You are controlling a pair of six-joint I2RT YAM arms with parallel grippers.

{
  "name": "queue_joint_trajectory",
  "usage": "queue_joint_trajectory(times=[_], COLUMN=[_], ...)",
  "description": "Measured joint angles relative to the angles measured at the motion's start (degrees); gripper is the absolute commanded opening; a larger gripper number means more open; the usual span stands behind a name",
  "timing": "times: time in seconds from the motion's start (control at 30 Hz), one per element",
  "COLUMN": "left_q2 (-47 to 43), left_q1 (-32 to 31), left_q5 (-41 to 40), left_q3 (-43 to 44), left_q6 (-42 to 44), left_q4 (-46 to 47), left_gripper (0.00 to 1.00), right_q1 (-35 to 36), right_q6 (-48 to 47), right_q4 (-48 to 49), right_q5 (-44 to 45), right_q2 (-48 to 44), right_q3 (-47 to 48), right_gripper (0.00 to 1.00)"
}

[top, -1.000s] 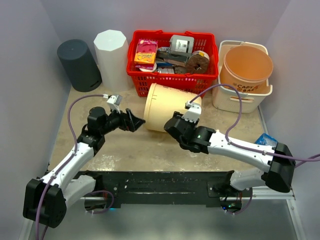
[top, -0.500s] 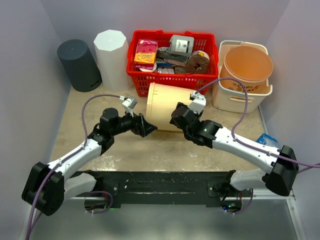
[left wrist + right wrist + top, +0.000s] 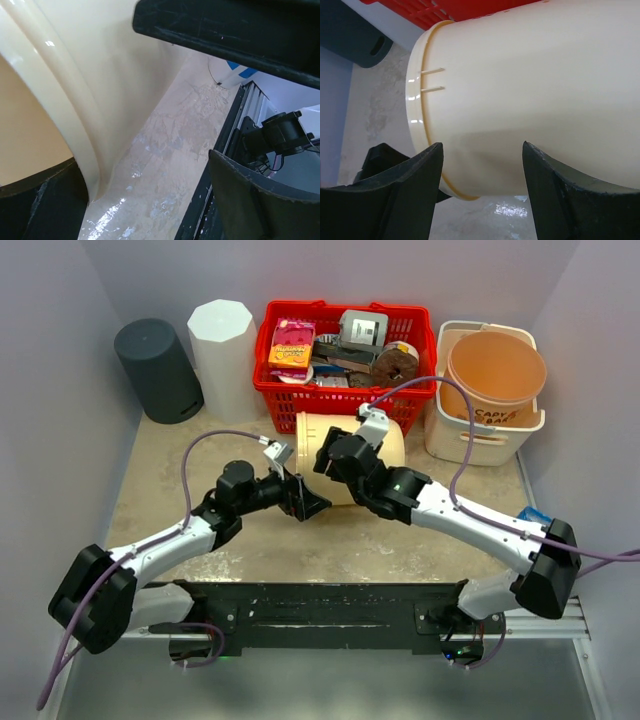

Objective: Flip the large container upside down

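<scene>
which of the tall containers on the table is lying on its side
The cream bucket in front of the red basket, at mid-table. The dark grey bin, the white bin and the orange bucket all stand upright.

Beyond the right fingers (image 3: 332,456), against the back wall, stands a red basket (image 3: 345,390). It holds a pink packet (image 3: 291,345), a grey box (image 3: 362,328) and a brown round thing (image 3: 395,365), perhaps a roll, too small to tell. Further out and to the right of those fingers sits a white tub (image 3: 480,435) with an orange bucket (image 3: 495,370) nested upright in it. Beyond the left fingers (image 3: 312,505), off to their left, a white faceted bin (image 3: 222,350) stands upright, just beside a dark grey cylinder (image 3: 157,370). Well to the right of both pairs of fingers, a blue packet (image 3: 530,518) lies at the edge of the speckled table (image 3: 160,470).
</scene>
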Motion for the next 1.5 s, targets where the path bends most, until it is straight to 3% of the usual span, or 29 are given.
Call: queue_joint_trajectory(times=[0.4,0.67,0.97,1.23,1.5], left_q2=[-3.5,-7.1,-18.1,-25.3,-26.8], left_q1=[-1.7,-1.1,-1.7,-1.7,-1.7], left_q5=[-3.2,-5.6,-11.5,-19.6,-30.9], left_q3=[0.0,0.0,0.3,6.1,12.0], left_q6=[0.9,1.7,4.9,7.7,11.3], left_q4=[-2.6,-7.0,-20.8,-36.2,-45.7], left_gripper=[0.96,0.95,0.96,0.98,0.99], right_q1=[5.2,7.3,9.2,9.1,7.7], right_q6=[-4.7,-5.0,-3.7,-1.8,-1.5], right_q4=[0.8,-6.7,-10.3,-15.1,-15.8], right_q5=[-0.7,6.6,9.3,12.0,12.0], right_q2=[7.6,15.6,19.6,21.7,20.4], right_q3=[8.2,18.6,20.7,20.7,20.0], right_gripper=[0.70,0.64,0.54,0.53,0.52])
